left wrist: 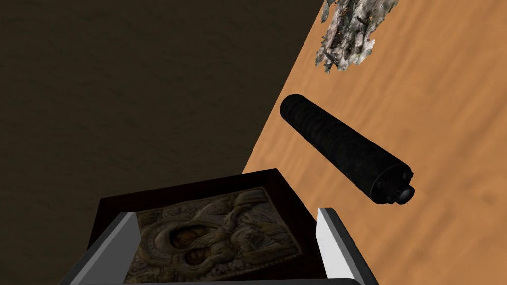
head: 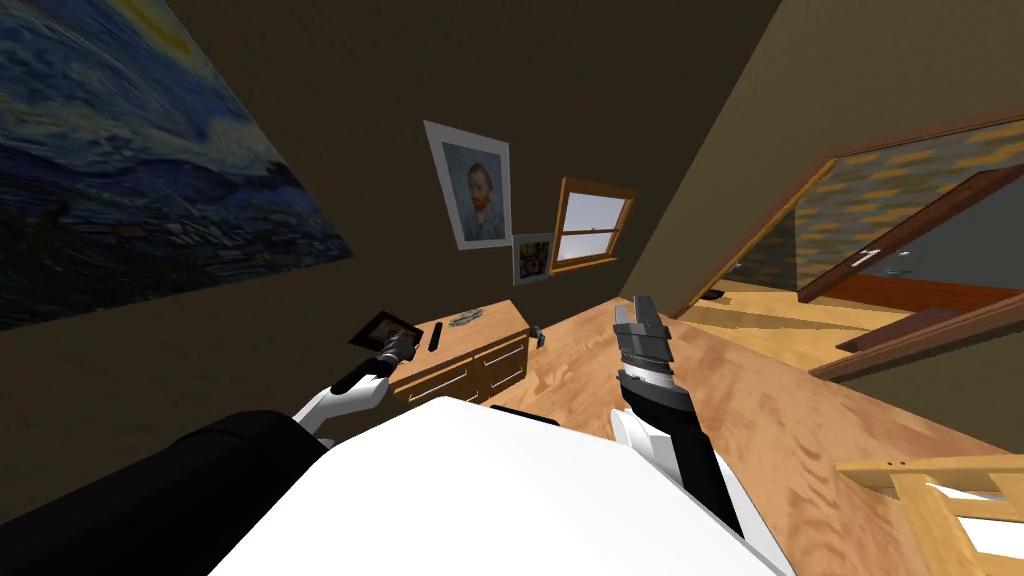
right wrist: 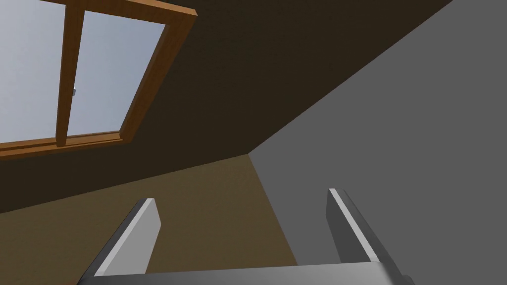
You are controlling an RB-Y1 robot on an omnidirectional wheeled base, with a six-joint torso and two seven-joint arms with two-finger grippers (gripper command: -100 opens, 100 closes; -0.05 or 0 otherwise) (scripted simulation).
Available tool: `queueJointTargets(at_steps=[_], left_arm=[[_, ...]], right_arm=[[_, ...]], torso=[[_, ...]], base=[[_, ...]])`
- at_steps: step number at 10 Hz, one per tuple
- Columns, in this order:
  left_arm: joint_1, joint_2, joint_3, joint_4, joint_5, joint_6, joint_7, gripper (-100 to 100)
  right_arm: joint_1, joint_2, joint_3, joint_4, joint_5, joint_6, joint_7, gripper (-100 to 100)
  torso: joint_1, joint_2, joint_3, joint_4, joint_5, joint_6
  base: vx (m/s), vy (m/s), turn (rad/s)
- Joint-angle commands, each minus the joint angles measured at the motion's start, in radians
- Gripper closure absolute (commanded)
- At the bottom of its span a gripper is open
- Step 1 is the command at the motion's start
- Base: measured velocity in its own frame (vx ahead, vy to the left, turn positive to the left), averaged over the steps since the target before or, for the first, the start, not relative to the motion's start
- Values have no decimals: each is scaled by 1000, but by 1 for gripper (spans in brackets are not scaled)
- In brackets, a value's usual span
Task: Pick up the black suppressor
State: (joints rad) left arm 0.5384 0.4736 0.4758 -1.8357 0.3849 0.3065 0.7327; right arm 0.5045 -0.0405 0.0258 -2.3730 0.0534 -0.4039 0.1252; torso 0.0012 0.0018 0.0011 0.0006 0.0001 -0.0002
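The black suppressor (left wrist: 346,148), a dark cylinder, lies on the wooden dresser top (left wrist: 445,99); in the head view the suppressor (head: 435,337) is a small dark bar on the dresser (head: 470,360). My left gripper (left wrist: 228,237) is open and hovers over a dark framed relief picture (left wrist: 208,237), with the suppressor off to one side, beyond its fingertip (left wrist: 329,232). In the head view the left gripper (head: 400,348) hangs over the dresser's near end. My right gripper (head: 640,315) is raised in the air to the right, open (right wrist: 242,222).
A grey-white crumpled object (left wrist: 351,29) lies on the dresser past the suppressor, close to the dark wall (left wrist: 124,89). The framed picture (head: 383,330) sits at the dresser's left end. A small dark item (head: 540,335) stands on the wooden floor by the dresser.
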Motion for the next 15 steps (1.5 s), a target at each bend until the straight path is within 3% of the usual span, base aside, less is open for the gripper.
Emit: queueJointTargets(at_steps=[1,2,3,4,5,6,8,9,10,11,12,13,15], left_arm=[[-5,16,12,42,13,41,25,-100],[-3,38,43,78,38,82,67,-100],[-3,38,43,91,38,100,73,-100],[-3,59,74,133,63,130,113,-100],[-3,59,74,140,63,160,120,-100],[-4,80,105,191,89,187,158,-100],[-4,80,105,191,89,219,169,-100],[-5,100,135,234,116,262,217,-100],[-5,100,135,241,116,279,217,-100],[-8,120,165,292,143,308,257,-100],[-8,120,165,292,143,337,265,-100],[-11,139,195,334,170,362,302,-100],[-11,139,195,344,170,398,314,-100]], right_arm=[[0,0,0,0,0,0,0,0],[0,0,0,0,0,0,0,0],[0,0,0,0,0,0,0,0],[0,0,0,0,0,0,0,0],[0,0,0,0,0,0,0,0],[0,0,0,0,0,0,0,0],[0,0,0,0,0,0,0,0],[0,0,0,0,0,0,0,0],[0,0,0,0,0,0,0,0],[0,0,0,0,0,0,0,0],[0,0,0,0,0,0,0,0],[0,0,0,0,0,0,0,0],[0,0,0,0,0,0,0,0]], torso=[[0,0,0,0,0,0],[1,0,0,0,0,-1],[0,0,0,0,0,0],[1,0,0,0,0,-1],[1,-1,0,0,0,0],[1,-1,0,0,0,-1],[1,-1,0,0,0,-1],[1,0,0,0,0,-2],[1,-1,-1,0,0,0],[2,-1,0,0,0,-1],[2,-1,0,0,0,-1],[2,-1,0,0,1,-2],[2,-1,-1,0,1,-1]], base=[[0,-4,-166],[5,-10,-369],[5,4,-151],[7,-1,-276],[7,7,-157],[10,6,-267],[5,9,-115],[12,3,-354],[9,17,-192],[10,17,-294],[10,21,-160],[16,21,-294],[7,21,-94]])
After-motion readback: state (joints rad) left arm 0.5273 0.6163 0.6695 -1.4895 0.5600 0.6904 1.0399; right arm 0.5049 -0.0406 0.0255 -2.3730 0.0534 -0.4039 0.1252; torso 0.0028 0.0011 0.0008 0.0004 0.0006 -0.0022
